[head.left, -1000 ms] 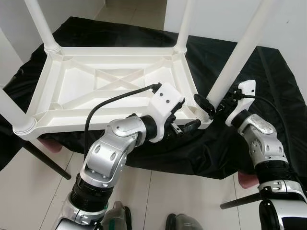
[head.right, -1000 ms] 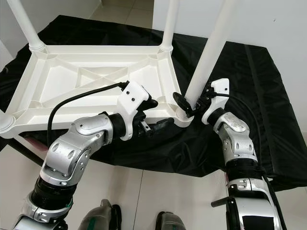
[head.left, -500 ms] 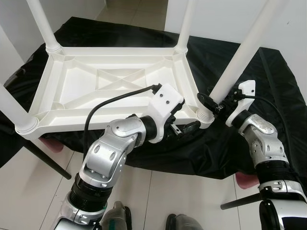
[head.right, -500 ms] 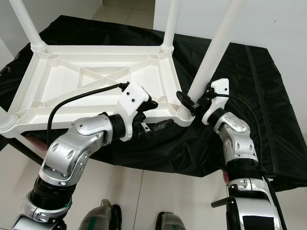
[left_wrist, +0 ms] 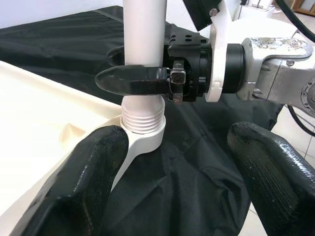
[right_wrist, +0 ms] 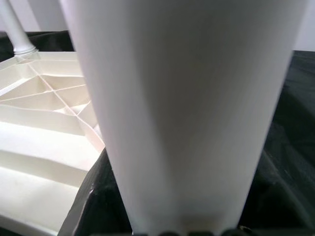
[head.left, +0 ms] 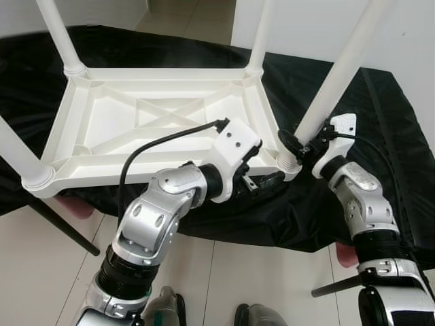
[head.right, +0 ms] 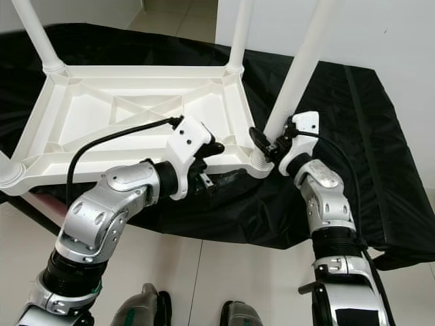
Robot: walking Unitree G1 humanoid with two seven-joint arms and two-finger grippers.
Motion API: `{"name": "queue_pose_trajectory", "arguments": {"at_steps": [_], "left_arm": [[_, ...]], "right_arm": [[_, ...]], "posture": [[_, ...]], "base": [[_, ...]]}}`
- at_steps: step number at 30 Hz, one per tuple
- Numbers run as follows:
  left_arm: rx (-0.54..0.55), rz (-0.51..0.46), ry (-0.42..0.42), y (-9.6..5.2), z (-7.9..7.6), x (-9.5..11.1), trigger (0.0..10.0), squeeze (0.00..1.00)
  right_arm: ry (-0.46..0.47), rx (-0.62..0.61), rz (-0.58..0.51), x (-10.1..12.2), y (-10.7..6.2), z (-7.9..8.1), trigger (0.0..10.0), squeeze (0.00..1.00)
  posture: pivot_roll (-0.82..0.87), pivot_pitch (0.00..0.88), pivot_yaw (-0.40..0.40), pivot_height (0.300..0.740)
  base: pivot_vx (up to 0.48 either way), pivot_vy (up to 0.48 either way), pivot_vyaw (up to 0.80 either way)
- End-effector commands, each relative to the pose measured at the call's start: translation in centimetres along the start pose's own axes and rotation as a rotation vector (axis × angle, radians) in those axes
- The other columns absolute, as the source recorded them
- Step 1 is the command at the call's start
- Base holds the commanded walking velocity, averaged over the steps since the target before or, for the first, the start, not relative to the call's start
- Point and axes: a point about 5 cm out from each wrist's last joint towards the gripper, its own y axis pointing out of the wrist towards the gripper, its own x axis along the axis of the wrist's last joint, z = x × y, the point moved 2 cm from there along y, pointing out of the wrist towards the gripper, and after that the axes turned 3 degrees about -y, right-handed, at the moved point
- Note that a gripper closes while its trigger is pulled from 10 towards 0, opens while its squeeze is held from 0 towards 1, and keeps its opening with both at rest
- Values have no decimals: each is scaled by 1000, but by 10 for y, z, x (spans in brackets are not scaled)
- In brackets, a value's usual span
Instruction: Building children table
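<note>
Centre frame, the upturned white plastic tabletop (head.left: pixel 156 129) lies on black cloth (head.left: pixel 380 115). The right gripper (left_wrist: pixel 140 81) pinches the white round leg (head.left: pixel 333 81) just above its threaded corner socket (left_wrist: pixel 142 129). The left gripper (head.left: pixel 265 181), jaws spread, hovers nearby. Best twist squarely, keeping the leg upright.

One upturned white tabletop (head.left: pixel 163 122), four white legs (head.left: pixel 336 75), one black cloth (head.left: pixel 380 115), two grippers; possibly two pink blocks (head.left: pixel 71 206), half-hidden.
</note>
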Motion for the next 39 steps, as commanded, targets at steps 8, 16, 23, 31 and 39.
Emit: {"name": "queue_pose_trajectory", "arguments": {"at_steps": [8,16,23,31,39], "left_arm": [[30,-16,19,1,-1,5,10000,0],[28,-19,19,1,-1,6,10000,0],[29,-29,16,3,-2,8,10000,0],[29,-35,14,4,-3,8,10000,0],[31,-41,17,4,-3,9,10000,0]], "right_arm": [[144,-232,108,-28,1,12,0,0],[178,-405,136,-35,-1,22,0,0],[171,-594,187,-43,-5,28,0,0],[170,-637,202,-43,-3,34,0,0],[163,-584,160,-39,-4,28,10000,1000]], "posture": [[45,73,-34,740],[45,73,-33,740],[44,68,-35,740],[46,66,-38,740],[48,53,-43,740]], "base": [[0,0,0],[0,0,0],[0,0,0],[0,0,0],[0,0,0]]}}
